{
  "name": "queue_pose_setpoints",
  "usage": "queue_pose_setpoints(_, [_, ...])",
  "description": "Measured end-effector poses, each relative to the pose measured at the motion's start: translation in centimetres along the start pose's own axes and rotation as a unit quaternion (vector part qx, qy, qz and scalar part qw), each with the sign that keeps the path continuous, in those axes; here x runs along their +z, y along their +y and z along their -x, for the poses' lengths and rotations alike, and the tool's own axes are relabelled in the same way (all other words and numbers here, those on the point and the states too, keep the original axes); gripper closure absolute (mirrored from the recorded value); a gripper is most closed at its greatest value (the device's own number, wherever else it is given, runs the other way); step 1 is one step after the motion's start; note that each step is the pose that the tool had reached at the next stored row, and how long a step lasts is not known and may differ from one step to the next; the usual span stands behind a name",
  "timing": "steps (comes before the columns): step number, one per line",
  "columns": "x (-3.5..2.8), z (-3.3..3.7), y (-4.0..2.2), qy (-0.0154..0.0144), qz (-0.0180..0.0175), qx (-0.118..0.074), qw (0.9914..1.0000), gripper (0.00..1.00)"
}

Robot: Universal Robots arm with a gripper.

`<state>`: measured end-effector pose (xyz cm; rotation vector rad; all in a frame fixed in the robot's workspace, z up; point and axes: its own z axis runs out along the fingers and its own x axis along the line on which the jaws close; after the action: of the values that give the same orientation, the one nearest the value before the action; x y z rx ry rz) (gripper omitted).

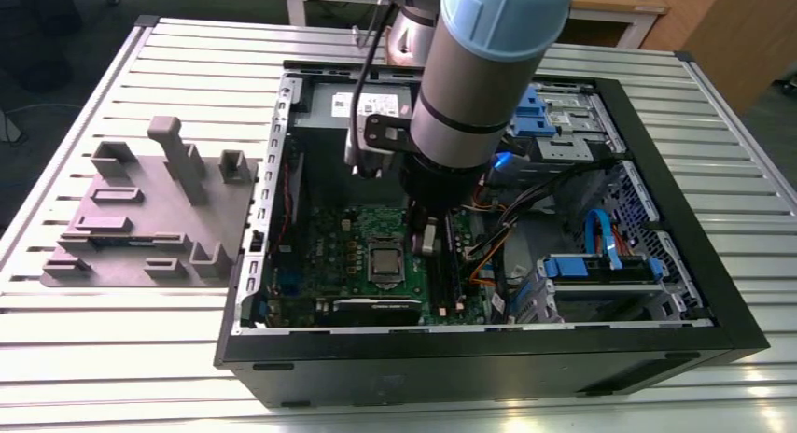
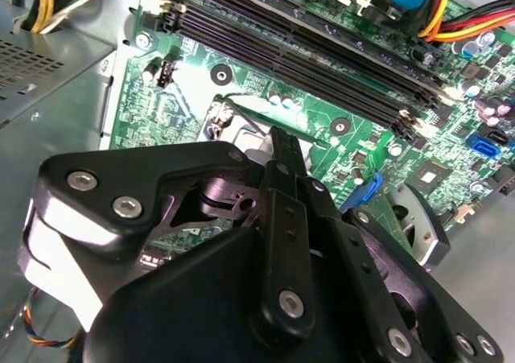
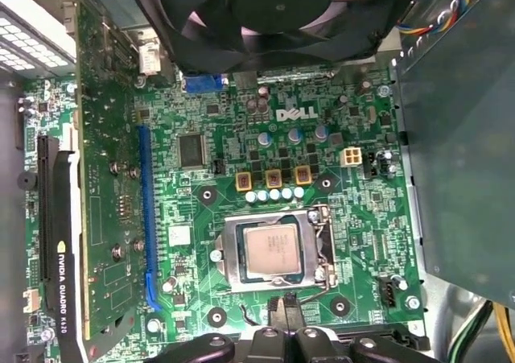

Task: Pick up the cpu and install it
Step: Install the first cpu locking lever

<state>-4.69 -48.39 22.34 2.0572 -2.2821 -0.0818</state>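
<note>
Just beside the gripper (image 3: 284, 305) tips, not touching them, the cpu (image 3: 273, 249) is sitting flat inside the socket frame (image 3: 232, 254) on the green motherboard (image 3: 362, 218), silver top facing up. The gripper is hovering low over the board inside the open computer case (image 1: 498, 358), fingers (image 2: 282, 150) pressed together and pinching nothing. The case fan (image 3: 265, 9) is sitting beyond the cpu, on the far side from the gripper.
</note>
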Motion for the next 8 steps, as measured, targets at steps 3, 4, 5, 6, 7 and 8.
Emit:
queue_pose_setpoints(3, [0.06,-0.11,-0.02,0.0021,-0.0003,0.000,1.00000,0.90])
queue_pose_setpoints(4, [0.07,-0.14,-0.02,0.0032,-0.0004,-0.001,0.99999,0.90])
queue_pose_setpoints(5, [0.08,-0.18,-0.03,0.0044,-0.0005,-0.001,0.99999,0.90])
queue_pose_setpoints(6, [0.09,-0.21,-0.03,0.0058,-0.0006,-0.001,0.99998,0.90])
queue_pose_setpoints(7, [0.10,-0.22,-0.04,0.0076,-0.0008,-0.002,0.99997,0.90])
queue_pose_setpoints(8, [0.13,-0.23,-0.05,0.0094,-0.0010,-0.002,0.99995,0.90])
